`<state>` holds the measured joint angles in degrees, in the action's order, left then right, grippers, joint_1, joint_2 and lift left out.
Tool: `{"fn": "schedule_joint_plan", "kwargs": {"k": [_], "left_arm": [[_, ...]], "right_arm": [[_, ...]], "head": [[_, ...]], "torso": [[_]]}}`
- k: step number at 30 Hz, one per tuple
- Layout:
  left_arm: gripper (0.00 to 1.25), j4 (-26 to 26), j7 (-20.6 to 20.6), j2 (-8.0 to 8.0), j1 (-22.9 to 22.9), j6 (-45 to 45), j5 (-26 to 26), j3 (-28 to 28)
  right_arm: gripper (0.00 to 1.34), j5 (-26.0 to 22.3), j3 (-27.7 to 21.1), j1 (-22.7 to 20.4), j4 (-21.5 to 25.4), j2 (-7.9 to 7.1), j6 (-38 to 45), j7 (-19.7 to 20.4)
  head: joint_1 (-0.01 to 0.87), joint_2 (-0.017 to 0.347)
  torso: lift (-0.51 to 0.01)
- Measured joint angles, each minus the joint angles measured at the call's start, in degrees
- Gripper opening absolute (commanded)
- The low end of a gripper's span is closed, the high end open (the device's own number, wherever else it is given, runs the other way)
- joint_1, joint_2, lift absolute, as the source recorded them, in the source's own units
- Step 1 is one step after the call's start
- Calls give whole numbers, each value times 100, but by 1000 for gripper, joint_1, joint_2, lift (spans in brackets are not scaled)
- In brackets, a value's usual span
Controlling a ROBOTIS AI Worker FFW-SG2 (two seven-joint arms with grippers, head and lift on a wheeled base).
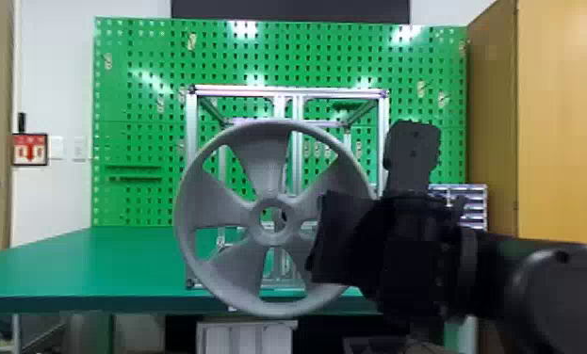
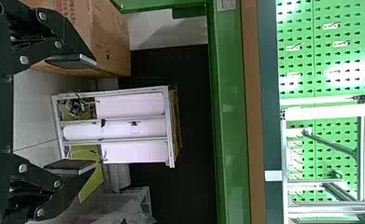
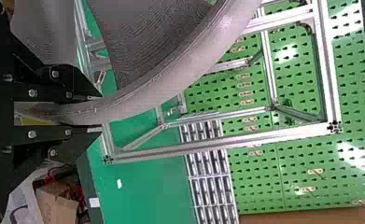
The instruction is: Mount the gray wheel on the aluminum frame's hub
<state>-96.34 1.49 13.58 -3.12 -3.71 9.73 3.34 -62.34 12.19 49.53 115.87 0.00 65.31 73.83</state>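
Note:
The right gripper [image 1: 341, 237] grasps the gray wheel [image 1: 271, 175] by its right-hand rim, and the wheel hangs upright before the aluminum frame [image 1: 287, 92], its open center facing the head camera. In the right wrist view the right gripper [image 3: 94, 114] is shut on the rim of the wheel [image 3: 189, 70], one finger on each side, with the frame [image 3: 217, 140] beyond. Most of the frame's lower middle is behind the wheel, and the hub cannot be made out clearly. My left gripper [image 2: 73, 114] stands open and empty in the left wrist view, facing the space below the table.
The frame stands on the green table [image 1: 85, 268], before a green pegboard [image 1: 136, 108]. A drawer organizer [image 1: 476, 202] stands at the right rear. Under the table is a white rack [image 2: 115, 128], with a cardboard box [image 2: 110, 37] near it.

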Motion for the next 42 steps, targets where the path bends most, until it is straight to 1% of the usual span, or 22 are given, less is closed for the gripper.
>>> {"fn": "schedule_joint_plan", "kwargs": {"k": [5,11,15,18,22,24,26,30,33,39,42], "left_arm": [[761,-82,-4,4,3,-55,-66,17],[756,-439,-193,43,70,-318,-113,138],[756,-928,-519,102,137,-699,-94,295],[756,-1395,-783,167,218,-1023,-19,452],[755,-1952,-881,226,413,-1433,164,587],[755,-2138,-922,240,503,-1592,245,612],[755,-2351,-1060,260,606,-1788,306,650],[755,-2755,-1468,336,813,-2204,389,798],[755,-2974,-1643,364,945,-2458,475,874],[762,-3459,-2043,373,1264,-3051,932,921],[762,-3623,-2100,373,1393,-3179,1189,899]], "right_arm": [[180,-8,-22,3,-3,0,-5,0],[180,34,-13,1,-10,0,-9,0],[180,87,-6,1,-24,0,-11,0],[180,124,-17,2,-41,0,-16,0],[180,139,-46,5,-86,0,-18,0],[180,139,-55,11,-106,0,-18,0],[180,137,-63,17,-124,0,-18,0],[180,135,-80,21,-152,0,-18,0],[180,134,-92,21,-171,0,-18,0],[181,135,-128,16,-188,0,-15,0],[180,147,-135,13,-194,0,-10,0]], "head": [[-5,6],[-5,6],[-5,6],[-5,6],[-5,6],[-5,6],[-5,6],[-5,6],[-5,6],[-5,6],[-5,6]], "torso": [[-499],[-499],[-499],[-499],[-499],[-499],[-499],[-499],[-499],[-499],[-499]]}}
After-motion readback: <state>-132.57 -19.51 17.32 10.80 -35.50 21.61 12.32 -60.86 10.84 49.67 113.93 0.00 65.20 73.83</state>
